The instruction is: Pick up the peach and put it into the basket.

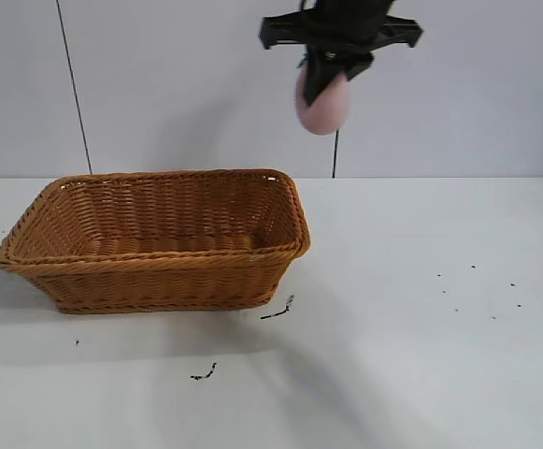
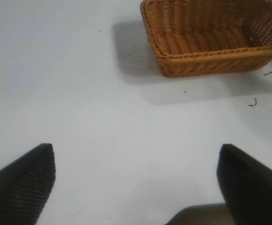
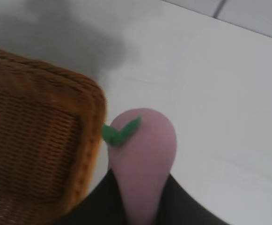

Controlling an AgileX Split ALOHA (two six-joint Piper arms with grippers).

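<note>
My right gripper (image 1: pixel 327 75) hangs high in the air, shut on the pink peach (image 1: pixel 323 105), which bulges out below the fingers. In the right wrist view the peach (image 3: pixel 143 159) is squeezed narrow between the black fingers, its green stem tip (image 3: pixel 119 132) pointing outward. The peach is above and just right of the right end of the wicker basket (image 1: pixel 159 238), whose rim corner (image 3: pixel 91 101) shows beside it. The basket looks empty. My left gripper (image 2: pixel 136 161) is open over bare table, far from the basket (image 2: pixel 210 37).
The basket stands on a white table (image 1: pixel 421 309). Small dark specks lie on the table in front of the basket (image 1: pixel 276 311) and to the right (image 1: pixel 481 290). A pale wall with a thin dark cable (image 1: pixel 73 89) rises behind.
</note>
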